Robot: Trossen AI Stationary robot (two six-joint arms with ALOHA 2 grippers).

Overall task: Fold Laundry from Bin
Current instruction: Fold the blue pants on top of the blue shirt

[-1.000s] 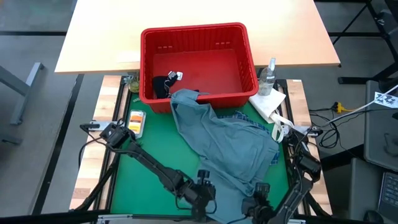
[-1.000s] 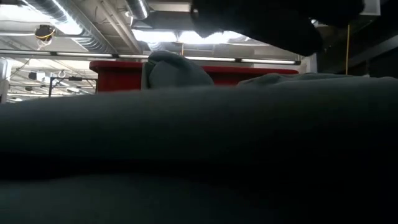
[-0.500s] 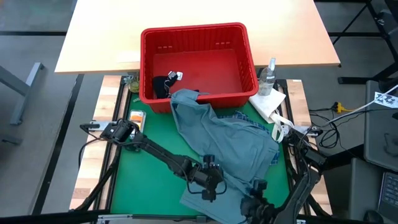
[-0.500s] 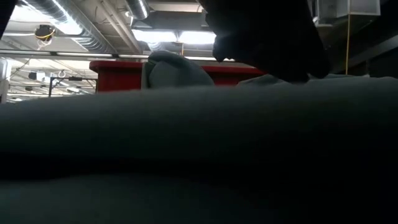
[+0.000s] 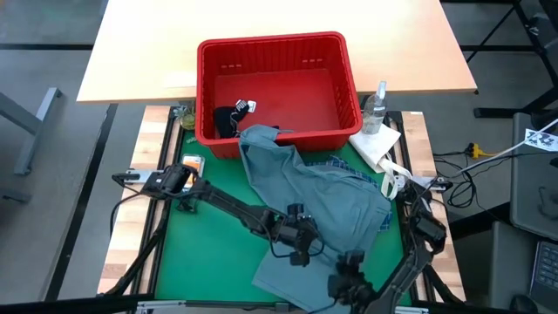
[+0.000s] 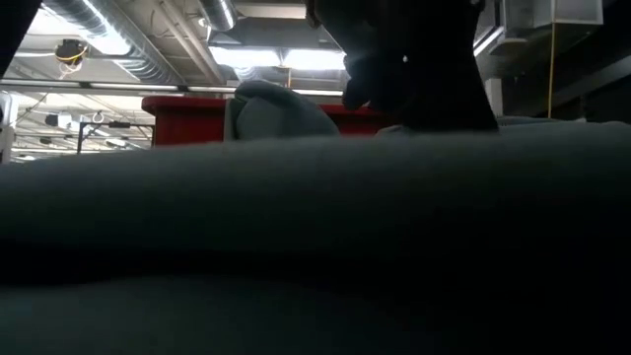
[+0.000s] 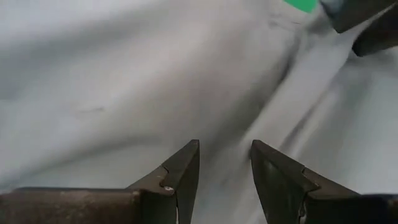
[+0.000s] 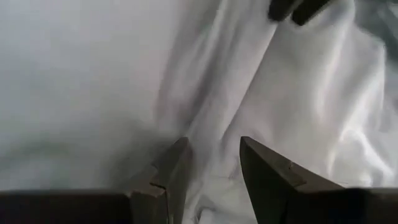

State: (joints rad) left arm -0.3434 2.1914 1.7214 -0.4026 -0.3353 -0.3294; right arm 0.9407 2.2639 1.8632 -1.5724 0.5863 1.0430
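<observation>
The red bin [image 5: 277, 52] stands at the far end of the green mat [image 5: 205, 240], with a dark navy garment [image 5: 228, 118] inside at its left. A large grey-blue garment [image 5: 323, 201] hangs over the bin's near rim and spreads across the mat to the near edge. Bits of the blue-white plaid shirt [image 5: 349, 164] peek out from under it. My left gripper [image 5: 301, 242] [image 7: 224, 146] is open just over the garment's near part. My right gripper [image 5: 349, 281] [image 8: 214, 142] is open close beside it, nearer the table's near edge. Whether either one touches the cloth, I cannot tell.
A spray bottle [image 5: 379, 103] and a white paper towel [image 5: 377, 144] sit right of the bin. A small orange-and-white item [image 5: 190, 170] lies at the mat's left edge. In the low view, grey cloth [image 6: 315, 237] fills the foreground in front of the bin [image 6: 192, 116].
My left gripper has swung toward the table's right edge and a little away from the near edge, passing over the grey-blue garment's near part. My right gripper has turned and shifted slightly toward the table's left, so the two now stand close together. Both have stayed open.
</observation>
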